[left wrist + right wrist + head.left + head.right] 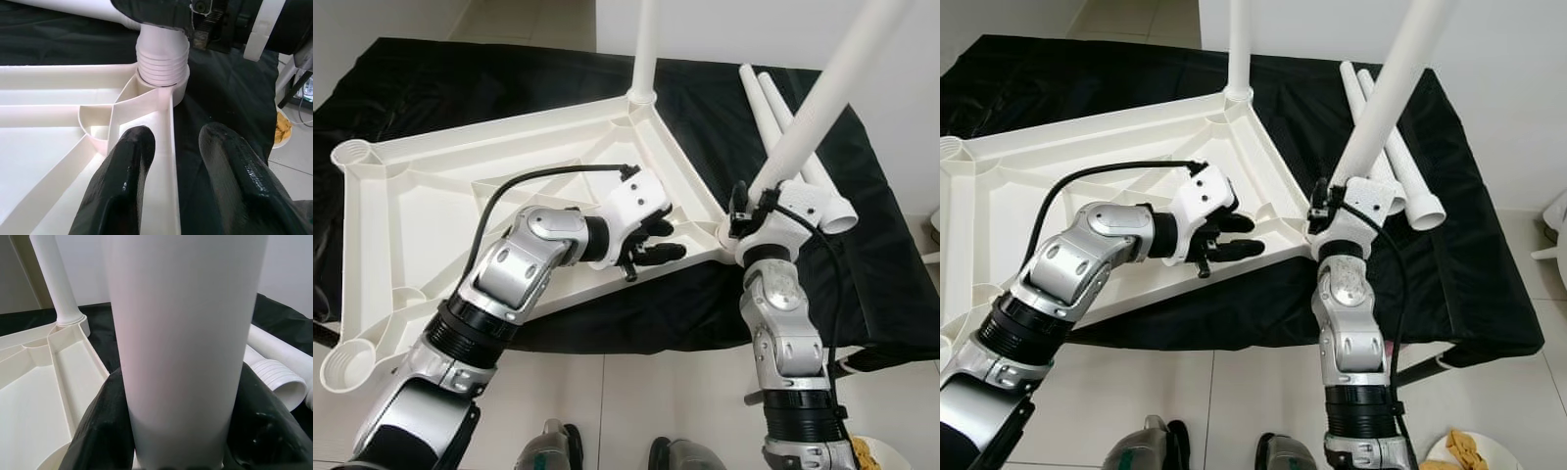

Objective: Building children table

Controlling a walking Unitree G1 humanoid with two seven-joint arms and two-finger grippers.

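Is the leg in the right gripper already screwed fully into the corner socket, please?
No: in the left wrist view the leg's ribbed threads are exposed above the corner socket, while the right gripper grips it.

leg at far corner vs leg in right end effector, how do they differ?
The far-corner leg stands upright, free of either end effector; the held leg leans, gripped by the right end effector. The far-corner leg sits at the tabletop's far socket, the held leg at the right-hand one. Both are white tubes.

A black cloth (862, 284) is spread over the table (636, 392). On it an upturned white tabletop (431, 211) is laid at left, two loose white legs (793, 147) at far right.
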